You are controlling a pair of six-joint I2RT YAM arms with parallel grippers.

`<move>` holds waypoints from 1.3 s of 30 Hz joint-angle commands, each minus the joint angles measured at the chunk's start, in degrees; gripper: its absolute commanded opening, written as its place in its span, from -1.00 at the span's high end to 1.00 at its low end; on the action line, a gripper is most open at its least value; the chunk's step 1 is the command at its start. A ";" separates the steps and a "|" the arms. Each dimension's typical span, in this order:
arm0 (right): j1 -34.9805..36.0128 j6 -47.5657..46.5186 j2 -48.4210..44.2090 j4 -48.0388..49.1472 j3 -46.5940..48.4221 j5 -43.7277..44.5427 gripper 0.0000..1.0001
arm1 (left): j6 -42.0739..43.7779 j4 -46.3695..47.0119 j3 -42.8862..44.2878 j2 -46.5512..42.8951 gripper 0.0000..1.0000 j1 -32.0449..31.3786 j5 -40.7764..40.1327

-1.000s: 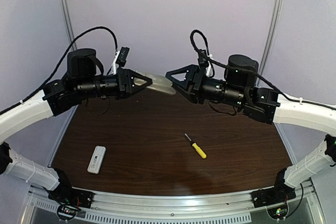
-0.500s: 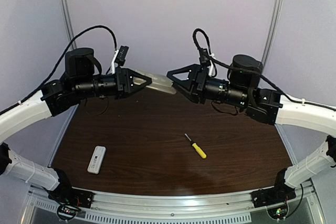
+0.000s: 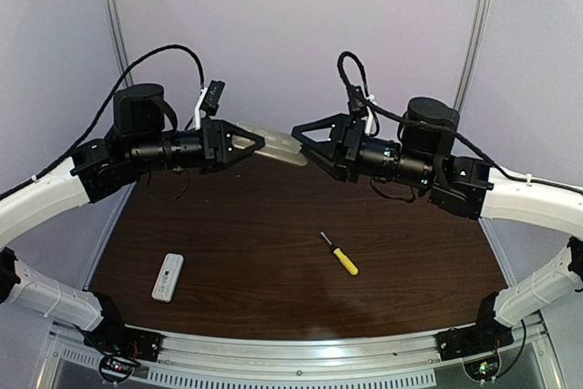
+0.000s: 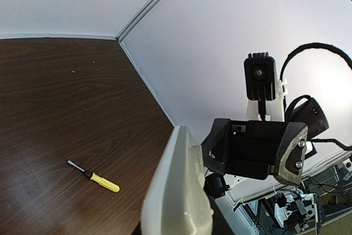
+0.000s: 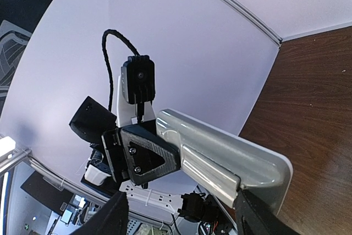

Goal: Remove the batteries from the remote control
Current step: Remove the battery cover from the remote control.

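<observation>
In 1 second the right pincer (image 3: 295, 131) has drawn slightly back, jaws apart at one end of the grey remote (image 3: 281, 147). The left pincer (image 3: 260, 141) still clamps it aloft, beyond the screwdriver (image 3: 340, 254). You see 0 batteries: treat them as still inside.

Light even and diffuse; top view slightly soft. Left wrist view: pale sheen on table (image 4: 55, 108) left of screwdriver (image 4: 94, 176); remote (image 4: 179, 191) right of it, close to lens, blurred. Wrist views bow straight lines at edges.
</observation>
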 commanded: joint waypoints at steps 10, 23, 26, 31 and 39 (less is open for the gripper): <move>1.41 -1.19 -0.27 1.08 0.25 -8.10 -0.34 | 0.26 4.12 -0.73 1.14 1.00 -1.45 -2.21; 1.12 -1.96 -1.24 0.70 0.03 -8.18 -0.35 | -0.51 3.92 -1.33 1.77 1.00 -1.45 -4.11; 1.13 -1.97 -1.25 0.74 0.03 -8.22 -0.35 | -0.59 4.03 -1.35 1.87 1.00 -1.44 -4.04; 1.12 -2.06 -1.48 0.72 -0.06 -7.95 -0.35 | -0.64 3.94 -1.51 1.86 1.00 -1.44 -4.23; 1.14 -2.33 -2.40 0.65 -0.60 -7.23 -0.35 | -1.13 4.25 -2.85 1.67 1.00 -1.42 -4.33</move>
